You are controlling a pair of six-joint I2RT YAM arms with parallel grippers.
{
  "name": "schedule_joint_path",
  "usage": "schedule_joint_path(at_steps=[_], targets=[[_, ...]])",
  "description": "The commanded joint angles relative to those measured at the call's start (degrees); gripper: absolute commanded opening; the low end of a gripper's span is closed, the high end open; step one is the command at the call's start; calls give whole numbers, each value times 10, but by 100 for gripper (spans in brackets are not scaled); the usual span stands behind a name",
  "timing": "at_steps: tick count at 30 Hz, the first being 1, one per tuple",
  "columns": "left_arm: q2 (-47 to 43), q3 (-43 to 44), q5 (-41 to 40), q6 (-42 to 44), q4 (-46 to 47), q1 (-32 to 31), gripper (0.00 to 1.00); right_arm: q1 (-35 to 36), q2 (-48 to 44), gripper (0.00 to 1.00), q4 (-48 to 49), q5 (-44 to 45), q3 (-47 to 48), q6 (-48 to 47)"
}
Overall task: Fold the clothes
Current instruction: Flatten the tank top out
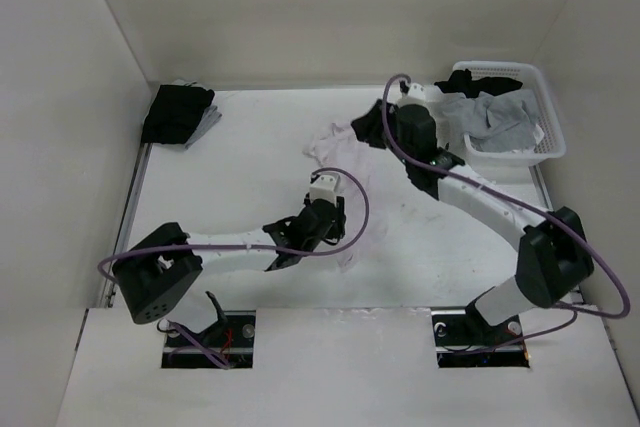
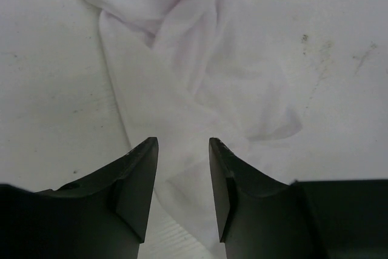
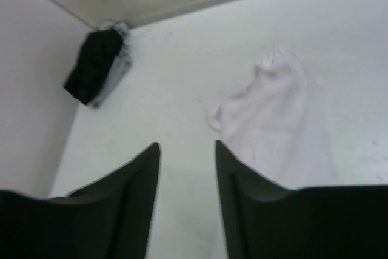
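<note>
White T-shirt (image 1: 328, 147), lying crumpled on the table (image 1: 230, 177) near its middle, between my two arms. No neat fold shows, so I judge that the flattening and every fold remain to be done. Left gripper (image 2: 182, 144): jaws apart, poised low over a rumpled strip of the shirt, clamped on nothing I can see. Right gripper (image 3: 188, 147): jaws apart and empty, raised near the shirt's far end. White basket (image 1: 553, 129), far right corner: holds a grey garment (image 1: 495, 117) and a black garment (image 1: 490, 80). Black cloth pile (image 1: 178, 112): far left corner, outside any container.
</note>
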Motion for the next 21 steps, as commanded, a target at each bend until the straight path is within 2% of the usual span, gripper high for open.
schedule_joint_path(at_steps=[1, 3, 5, 6, 8, 12, 16, 21], targets=[[-8, 22, -87, -10, -45, -20, 37, 7, -92, 39, 58, 55, -100, 18], [-26, 7, -98, -36, -55, -19, 38, 10, -125, 18, 73, 57, -163, 35], [-43, -10, -92, -71, -55, -13, 38, 10, -151, 6, 75, 61, -210, 45], [-49, -19, -81, -92, -54, -8, 38, 10, -166, 4, 72, 63, -233, 52], [-54, -37, -49, -141, -43, 6, 38, 10, -194, 7, 73, 59, -278, 64], [-34, -72, 37, -200, 38, 50, 41, 11, -229, 25, 82, 51, -346, 60], [2, -80, 112, -217, 107, 77, 41, 11, -234, 26, 88, 25, -381, 59], [18, -88, 135, -229, 166, 71, 40, 30, -194, 26, 113, 4, -396, 64]])
